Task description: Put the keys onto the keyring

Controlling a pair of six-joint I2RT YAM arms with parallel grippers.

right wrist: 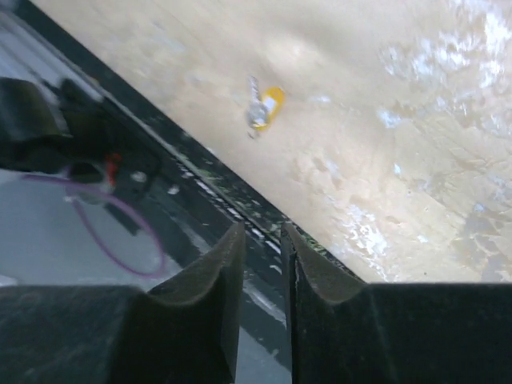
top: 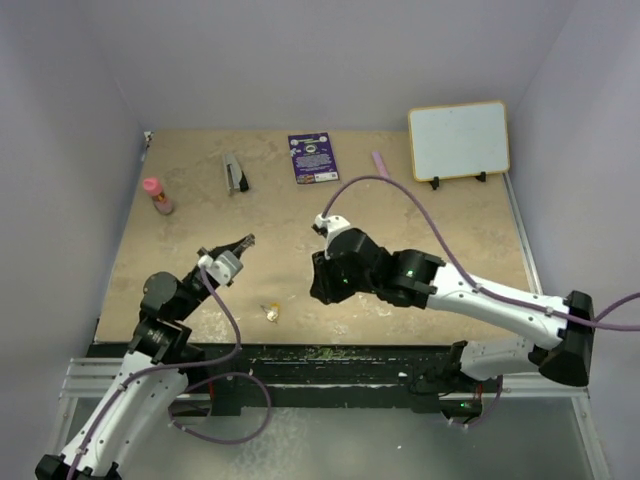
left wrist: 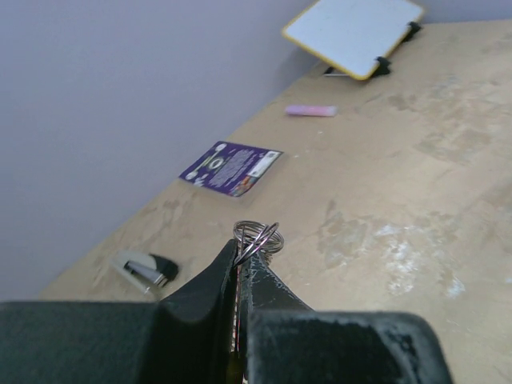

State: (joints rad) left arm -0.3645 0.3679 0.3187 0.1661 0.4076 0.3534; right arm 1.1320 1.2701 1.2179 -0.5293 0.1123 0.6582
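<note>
My left gripper (top: 243,241) is shut on the keyring (left wrist: 256,238), a small silvery coiled loop that sticks out past the fingertips (left wrist: 228,260), held above the table. In the top view the ring is too small to make out. One key with a yellow-orange head (top: 271,311) lies on the table near the front edge, between the two arms; it also shows in the right wrist view (right wrist: 264,108). My right gripper (top: 325,285) hovers to the right of the key, its jaws a narrow gap apart and empty (right wrist: 262,228). A silvery key lies beside the yellow-headed one.
A grey-and-black oblong tool (top: 235,173) (left wrist: 144,270), a purple card (top: 313,157) (left wrist: 230,168), a pink stick (top: 381,163) (left wrist: 310,110) and a small whiteboard (top: 458,140) (left wrist: 352,32) lie at the back. A pink-capped bottle (top: 157,196) stands far left. The table's black front edge (top: 300,350) is close to the key.
</note>
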